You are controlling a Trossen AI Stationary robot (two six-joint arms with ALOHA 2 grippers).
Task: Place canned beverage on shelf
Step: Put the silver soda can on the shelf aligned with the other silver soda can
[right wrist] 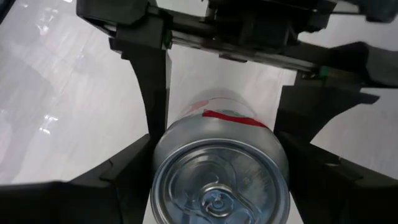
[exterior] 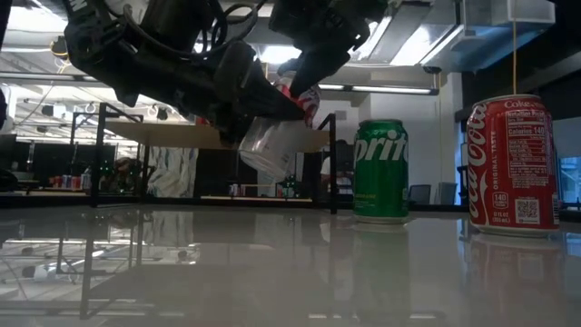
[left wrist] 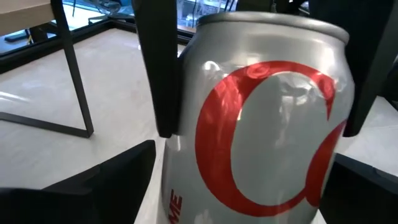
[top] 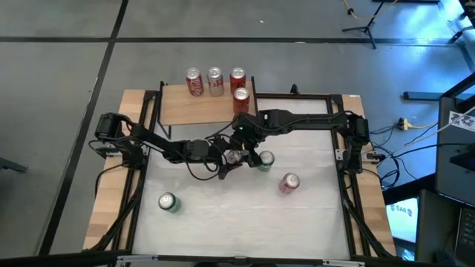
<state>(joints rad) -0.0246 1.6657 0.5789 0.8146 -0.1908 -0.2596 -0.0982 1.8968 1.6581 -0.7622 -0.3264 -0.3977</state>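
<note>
Surveying from the biggest item down: the white table [top: 223, 222] carries the shelf [top: 197, 107] at its far left corner. The high view records four cans on that board, three in a row along its far edge [top: 214, 80] and a red one [top: 240, 96] just in front of the row's right end. The low view shows the board's underside and thin legs, but only a bit of red from those cans.

Both my arms meet near the table's middle. My right gripper [right wrist: 217, 168] is clamped on the silver can [exterior: 272, 145], its fingers pressed against both sides near the lid. My left gripper [left wrist: 245, 174] stands spread, its fingers flanking the can's body; whether they touch it I cannot tell.

The low view alone establishes that the silver can hangs tilted, clear of the tabletop. The left wrist view best shows the red marking on its side.

Loose on the table: a green Sprite can [exterior: 380, 170] upright just right of my grippers, a red Coca-Cola can [exterior: 513, 166] nearer the front, and another green can [top: 168, 202] at front left, seen only from above.
</note>
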